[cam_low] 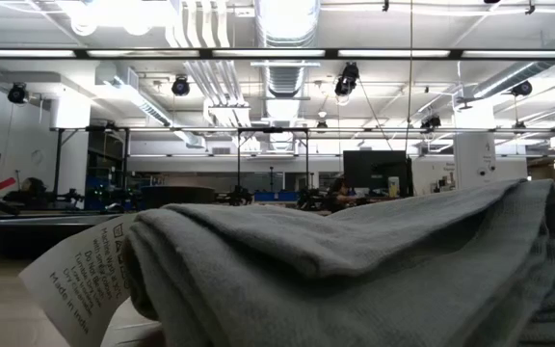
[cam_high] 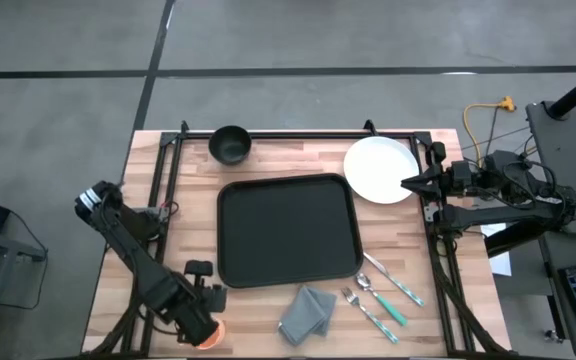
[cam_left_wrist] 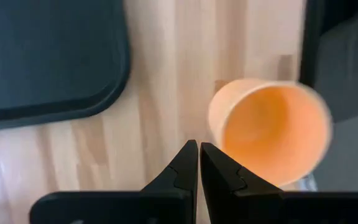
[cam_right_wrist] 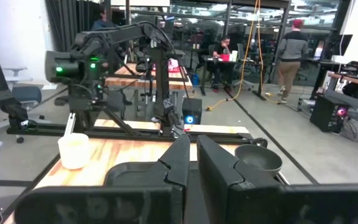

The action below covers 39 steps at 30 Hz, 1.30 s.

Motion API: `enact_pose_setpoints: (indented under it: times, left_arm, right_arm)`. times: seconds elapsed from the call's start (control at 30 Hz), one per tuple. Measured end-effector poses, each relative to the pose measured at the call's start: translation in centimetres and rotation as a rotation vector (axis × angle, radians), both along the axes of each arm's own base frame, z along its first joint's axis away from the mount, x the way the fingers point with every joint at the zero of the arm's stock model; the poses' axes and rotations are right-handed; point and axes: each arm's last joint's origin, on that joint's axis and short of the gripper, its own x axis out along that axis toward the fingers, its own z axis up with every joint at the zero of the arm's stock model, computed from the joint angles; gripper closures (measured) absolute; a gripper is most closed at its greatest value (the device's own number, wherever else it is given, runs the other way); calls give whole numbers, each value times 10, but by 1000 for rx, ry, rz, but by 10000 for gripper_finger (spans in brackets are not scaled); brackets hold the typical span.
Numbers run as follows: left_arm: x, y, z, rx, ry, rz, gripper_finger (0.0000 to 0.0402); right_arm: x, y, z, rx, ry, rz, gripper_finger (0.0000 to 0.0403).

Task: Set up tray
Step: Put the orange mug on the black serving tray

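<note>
The tray (cam_high: 288, 230) is judged stiff, light and slippery, best gripped by its low rim. The left gripper (cam_left_wrist: 199, 163), beside the tray's corner, and the right gripper (cam_high: 408, 183), near the opposite corner, are clenched on nothing.

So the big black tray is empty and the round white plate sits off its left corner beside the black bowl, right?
Not quite: the high view shows the round white plate off the right far corner of the empty black rectangular tray; the black bowl is off the left corner.

White care tag (cam_low: 80, 275) on grey folded cloth (cam_low: 355, 270): "Made in India" legible; remaining print unreadable.
</note>
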Motion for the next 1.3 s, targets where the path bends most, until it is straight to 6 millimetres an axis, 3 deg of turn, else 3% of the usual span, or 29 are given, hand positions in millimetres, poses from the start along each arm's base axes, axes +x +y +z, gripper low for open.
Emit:
enact_pose_setpoints:
  times: [0.27, 0.67, 0.97, 1.13, 1.3]
  left_arm:
    - [10, -22, 3, -59, 31, -29, 402]
    - [7, -22, -12, -59, 120, -40, 398]
    - [7, -21, -14, -53, 123, -41, 311]
    - [4, -17, -27, -16, 156, -44, 267]
    - [1, -11, -44, 29, 198, -35, 251]
  right_arm:
    - [0, 0, 0, -1, 0, 0, 380]
    - [0, 0, 0, -2, 0, 0, 380]
    - [0, 0, 0, -2, 0, 0, 380]
    - [0, 0, 0, -2, 0, 0, 380]
    - [0, 0, 0, -1, 0, 0, 380]
